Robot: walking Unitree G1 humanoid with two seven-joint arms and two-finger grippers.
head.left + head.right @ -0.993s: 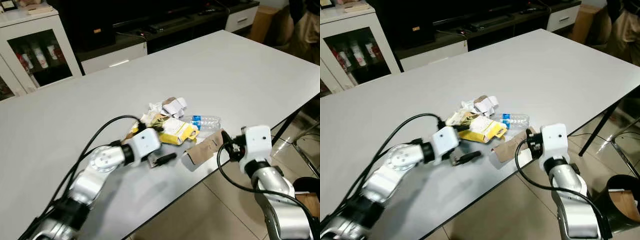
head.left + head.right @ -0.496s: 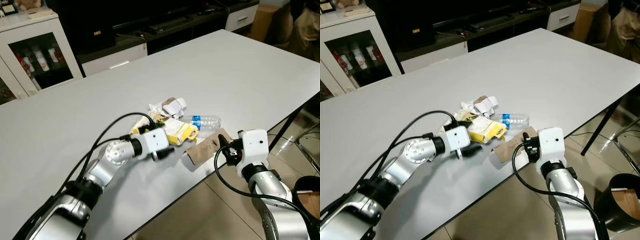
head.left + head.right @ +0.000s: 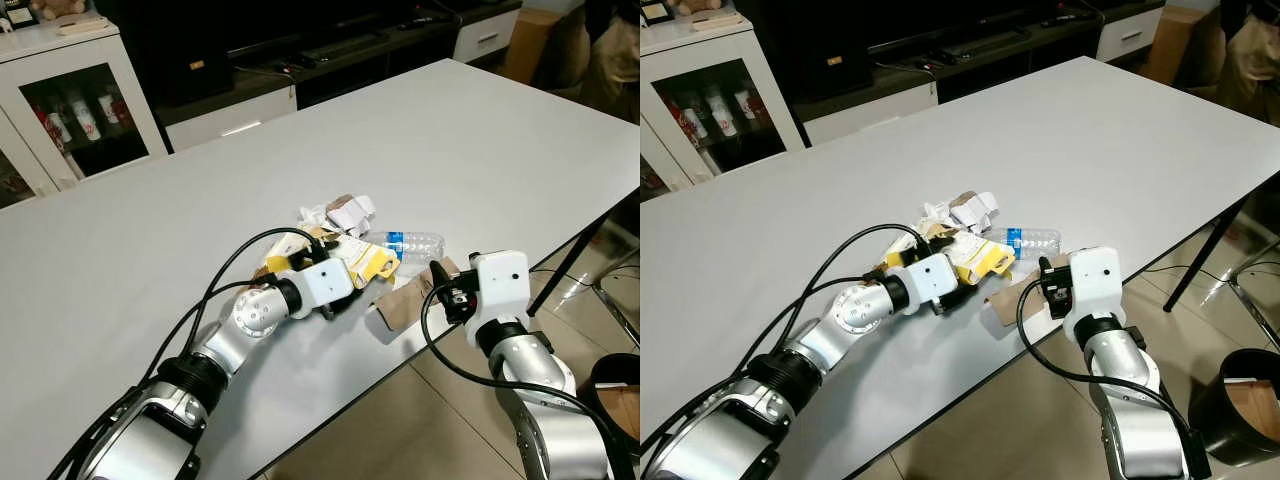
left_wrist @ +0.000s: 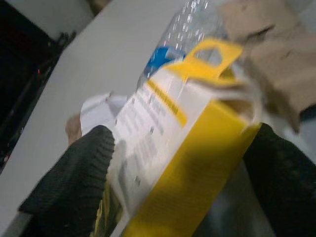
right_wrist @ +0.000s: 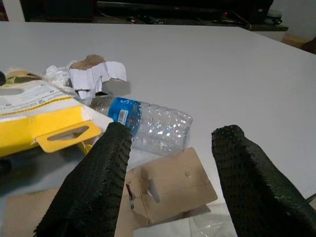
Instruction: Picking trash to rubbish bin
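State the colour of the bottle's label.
Blue, on the clear plastic bottle; clearest in the right wrist view.

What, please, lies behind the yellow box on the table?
Behind the yellow box lie a clear bottle and crumpled white paper. What is beneath the box is covered.

Light: even and indoor-bright across the table (image 3: pixel 480 130); its source cannot be told.
Shadows: soft and short, under the left arm (image 3: pixel 240 325) and close beside the trash pile (image 3: pixel 340 235) near the table's near edge.
Glare: pale sheen on the floor (image 3: pixel 400 420) below the near edge; small sparkles on the bottle (image 5: pixel 153 123).
Dark areas: the cabinets (image 3: pixel 300 50) beyond the far edge are dim, with little detail.
Head views: sharp, no motion blur.
Left wrist view: badly blurred; the yellow box (image 4: pixel 187 148) and black fingers (image 4: pixel 79 173) are smeared and out of focus.
Right wrist view: table sharp, near fingers (image 5: pixel 98 182) slightly soft.
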